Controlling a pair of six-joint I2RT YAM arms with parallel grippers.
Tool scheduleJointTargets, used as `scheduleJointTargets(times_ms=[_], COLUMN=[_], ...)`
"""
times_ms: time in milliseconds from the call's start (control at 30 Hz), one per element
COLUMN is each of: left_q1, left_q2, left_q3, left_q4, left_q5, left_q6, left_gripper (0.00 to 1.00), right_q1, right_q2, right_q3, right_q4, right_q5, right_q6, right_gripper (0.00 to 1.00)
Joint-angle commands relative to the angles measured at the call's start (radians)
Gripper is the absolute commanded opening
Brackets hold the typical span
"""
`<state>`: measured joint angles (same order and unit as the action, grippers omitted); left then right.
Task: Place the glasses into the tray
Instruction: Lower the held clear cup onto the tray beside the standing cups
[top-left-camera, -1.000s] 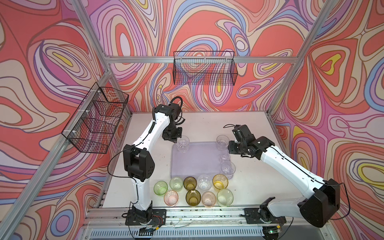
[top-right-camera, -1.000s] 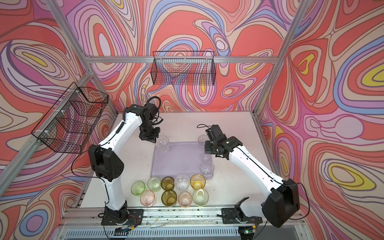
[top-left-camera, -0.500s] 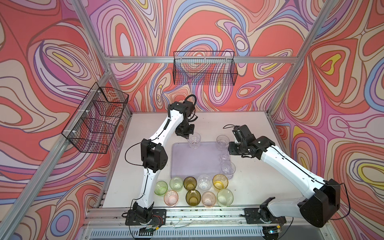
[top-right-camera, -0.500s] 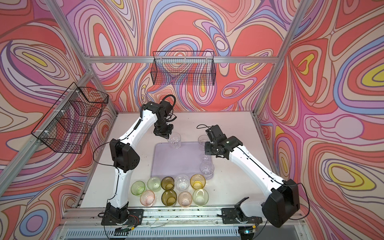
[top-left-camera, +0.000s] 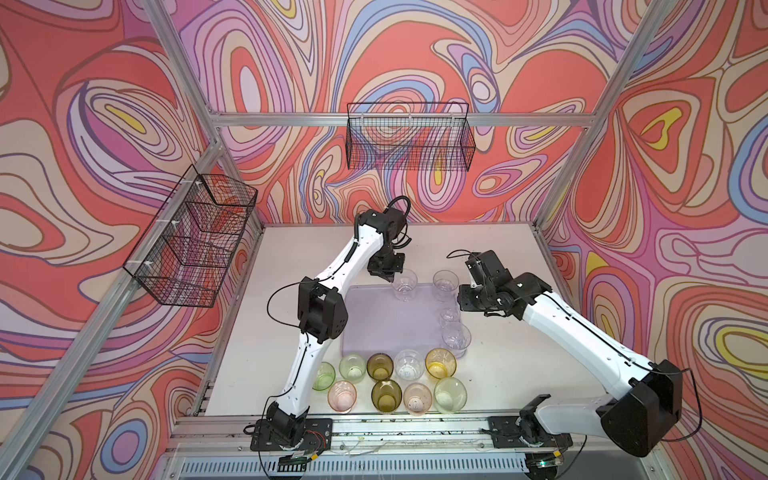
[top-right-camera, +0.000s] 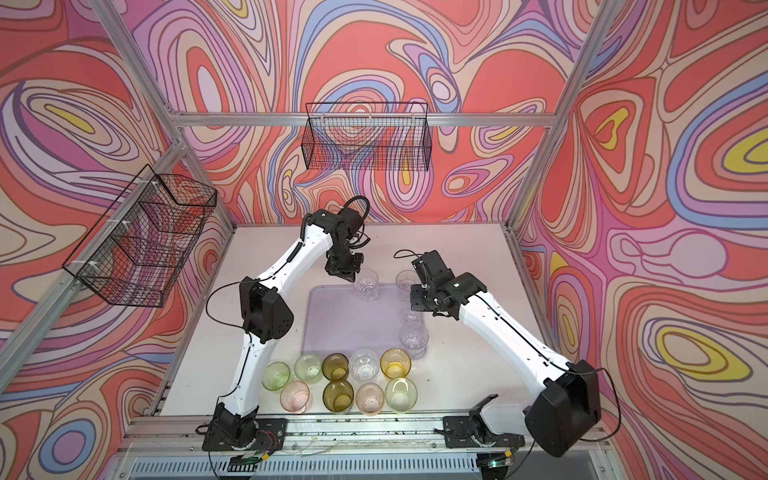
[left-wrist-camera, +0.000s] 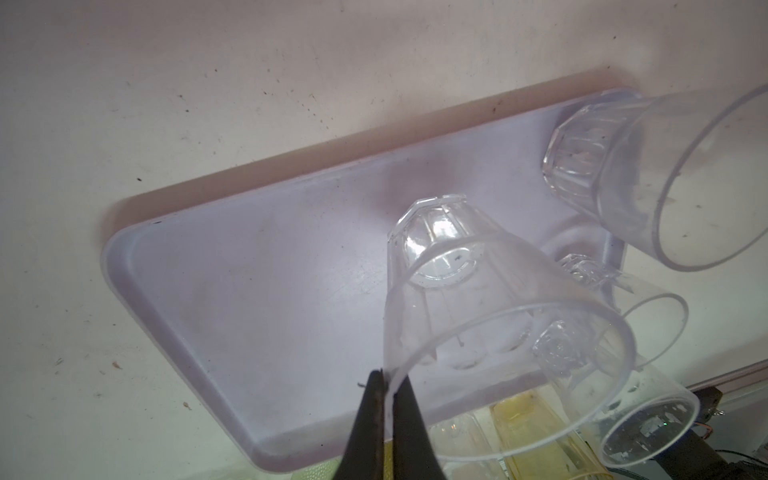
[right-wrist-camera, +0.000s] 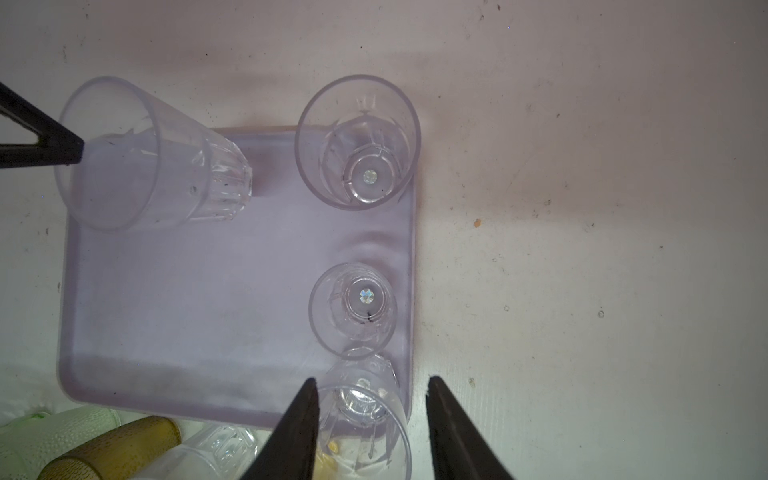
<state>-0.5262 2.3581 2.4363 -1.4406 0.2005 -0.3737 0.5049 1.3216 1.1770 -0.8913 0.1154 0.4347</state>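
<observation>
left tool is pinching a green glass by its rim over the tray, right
No, the glass is clear, not green. The left wrist view shows the left tool pinching it by its rim over the tray.

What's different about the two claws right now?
The left claw is shut, pinching the rim of a clear glass; the right claw is open and holds nothing. The left claw is at the far side of the tray; the right claw hangs by its right side, near three standing glasses. Both are black, two-fingered.
</observation>
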Motion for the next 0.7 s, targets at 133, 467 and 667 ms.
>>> scheduleJointTargets(times_ms=[133, 467, 667], left_q1=[-0.011, -0.024, -0.031], left_q2=[0.033, 0.059, 0.069], left_q3=[0.037, 0.038, 0.038], left_q4=[0.058, 0.105, 0.108], left_q5=[0.046, 0.068, 0.073], left_q6=[-0.04, -0.06, -0.064], left_gripper=[0.0, 0.0, 0.0], right_q1=[-0.003, -0.003, -0.003], right_q2=[-0.025, -0.028, -0.029], right_q3=[0.005, -0.005, -0.01], right_q4=[-0.018, -0.021, -0.022], right_q5=[0.016, 0.024, 0.028], right_q6=[-0.004, -0.004, -0.003], right_gripper=[0.44, 0.43, 0.43])
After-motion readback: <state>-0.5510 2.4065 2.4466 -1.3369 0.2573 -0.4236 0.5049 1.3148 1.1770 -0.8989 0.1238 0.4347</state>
